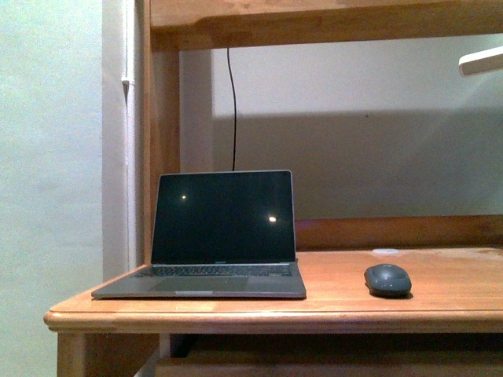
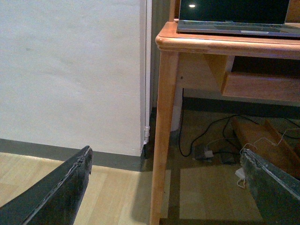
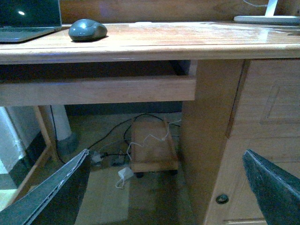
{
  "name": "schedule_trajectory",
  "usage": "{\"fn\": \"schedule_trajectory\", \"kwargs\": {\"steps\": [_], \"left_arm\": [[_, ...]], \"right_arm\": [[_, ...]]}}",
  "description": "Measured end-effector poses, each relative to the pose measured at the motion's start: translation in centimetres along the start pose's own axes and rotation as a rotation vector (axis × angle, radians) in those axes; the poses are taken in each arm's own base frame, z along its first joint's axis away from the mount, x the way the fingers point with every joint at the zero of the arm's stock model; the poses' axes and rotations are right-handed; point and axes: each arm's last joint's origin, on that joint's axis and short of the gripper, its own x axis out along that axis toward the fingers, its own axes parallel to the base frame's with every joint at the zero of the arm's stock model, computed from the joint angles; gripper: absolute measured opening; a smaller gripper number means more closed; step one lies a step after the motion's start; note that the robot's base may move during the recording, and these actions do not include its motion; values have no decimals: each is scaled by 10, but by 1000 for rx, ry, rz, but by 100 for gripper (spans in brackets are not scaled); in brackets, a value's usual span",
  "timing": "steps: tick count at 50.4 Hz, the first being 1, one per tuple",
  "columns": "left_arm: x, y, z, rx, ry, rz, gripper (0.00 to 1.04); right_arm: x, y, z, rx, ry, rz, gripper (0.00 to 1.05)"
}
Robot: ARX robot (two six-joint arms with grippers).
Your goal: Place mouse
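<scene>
A pale, flat wall (image 1: 47,157) stands left of the wooden desk (image 1: 338,302), whose top is smooth, reddish-brown and rounded along its front edge. On the desk's left part sits an open laptop (image 1: 220,232), thin and grey, its glossy black screen upright and showing two small bright reflections; a thin dark cable (image 1: 233,110) hangs down the wall behind it. To the right of the laptop, well apart from it and near the desk's front edge, lies the mouse (image 1: 387,279), a dark grey oval with a smooth domed matte top. Just behind the mouse, a small white disc (image 1: 385,251) rests flat on the wood. Both arms hang below desk height: the left gripper (image 2: 166,187) has its dark, rough-edged fingers spread wide with nothing between them, and the right gripper (image 3: 166,187) is likewise wide and empty.
</scene>
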Motion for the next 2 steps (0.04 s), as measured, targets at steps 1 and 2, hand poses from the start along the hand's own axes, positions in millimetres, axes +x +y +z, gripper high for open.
{"fn": "schedule_trajectory", "kwargs": {"steps": [1,2], "left_arm": [[0,0,0,0,0,0,97],[0,0,0,0,0,0,97]], "right_arm": [[0,0,0,0,0,0,97],[0,0,0,0,0,0,97]]}}
